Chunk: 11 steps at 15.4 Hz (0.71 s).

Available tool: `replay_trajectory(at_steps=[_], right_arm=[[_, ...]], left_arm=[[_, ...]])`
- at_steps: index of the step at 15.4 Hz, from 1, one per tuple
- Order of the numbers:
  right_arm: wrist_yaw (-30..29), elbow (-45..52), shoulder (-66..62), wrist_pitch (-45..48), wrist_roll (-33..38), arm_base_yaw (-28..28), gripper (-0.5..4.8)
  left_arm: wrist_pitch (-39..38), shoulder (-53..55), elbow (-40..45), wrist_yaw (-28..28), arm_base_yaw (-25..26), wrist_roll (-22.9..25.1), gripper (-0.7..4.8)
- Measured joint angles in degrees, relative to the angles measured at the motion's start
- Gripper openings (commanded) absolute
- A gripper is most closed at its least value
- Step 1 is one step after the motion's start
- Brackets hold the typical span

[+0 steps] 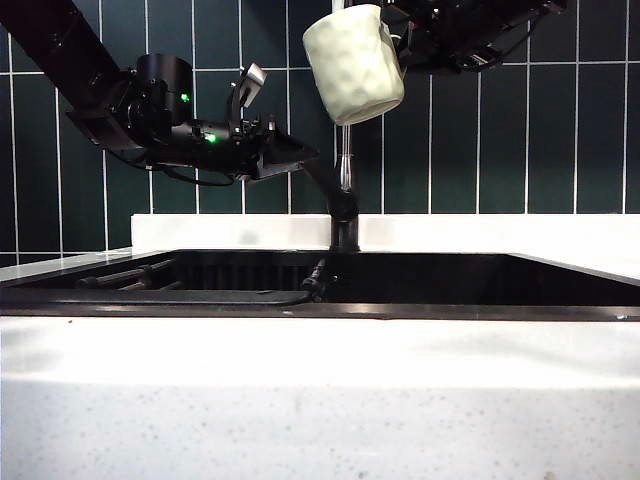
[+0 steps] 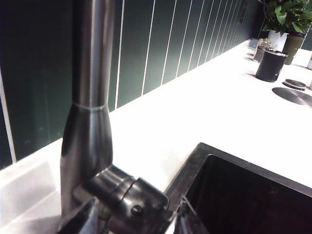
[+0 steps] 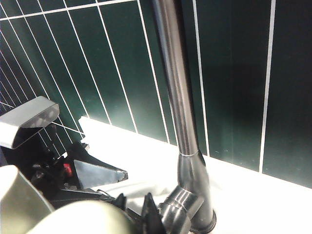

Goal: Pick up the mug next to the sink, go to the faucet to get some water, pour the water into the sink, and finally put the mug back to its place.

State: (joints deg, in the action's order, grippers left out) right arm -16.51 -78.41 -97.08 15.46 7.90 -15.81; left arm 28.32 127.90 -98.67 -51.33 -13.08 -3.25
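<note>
So the mug [image 1: 354, 63] is off the bench [image 1: 320, 370] and held high by the right pincer [image 1: 400, 45], clamped on it, beside the top of the faucet [image 1: 346, 170] over the sink [image 1: 400, 285]. Meanwhile the left pincer [image 1: 290, 155], fingers wide apart, straddles the outer part of the faucet's lever. Picking up looks done and filling is the step in hand; no water shows, so pouring into the sink and setting the mug back seem left
</note>
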Motion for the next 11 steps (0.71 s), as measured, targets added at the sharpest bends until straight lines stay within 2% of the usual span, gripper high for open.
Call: replay_trajectory(at_steps=[4,6,8,9,10,11], right_arm=[[0.0,0.0,0.0,-0.07,-0.02,0.04,-0.01],[0.0,0.0,0.0,-0.44,-0.02,0.07,-0.01],[0.0,0.0,-0.07,-0.48,-0.07,0.15,-0.01],[0.0,0.0,-0.07,-0.48,-0.11,0.2,-0.01],[0.02,0.0,-0.07,-0.46,-0.39,0.22,-0.01],[0.04,0.0,-0.07,-0.66,-2.16,0.22,-0.01]], left_arm=[[-0.31,0.0,0.0,0.02,0.0,0.0,2.06],[-0.28,-0.04,0.0,2.99,-0.2,0.02,2.06],[-0.24,-0.24,0.0,9.73,-1.01,0.0,2.03],[0.52,-0.35,0.0,15.34,-1.31,-0.04,1.58],[1.4,-0.44,0.0,18.16,-1.4,-0.15,0.87],[2.64,-1.01,-0.15,23.28,-2.36,-0.74,0.78]])
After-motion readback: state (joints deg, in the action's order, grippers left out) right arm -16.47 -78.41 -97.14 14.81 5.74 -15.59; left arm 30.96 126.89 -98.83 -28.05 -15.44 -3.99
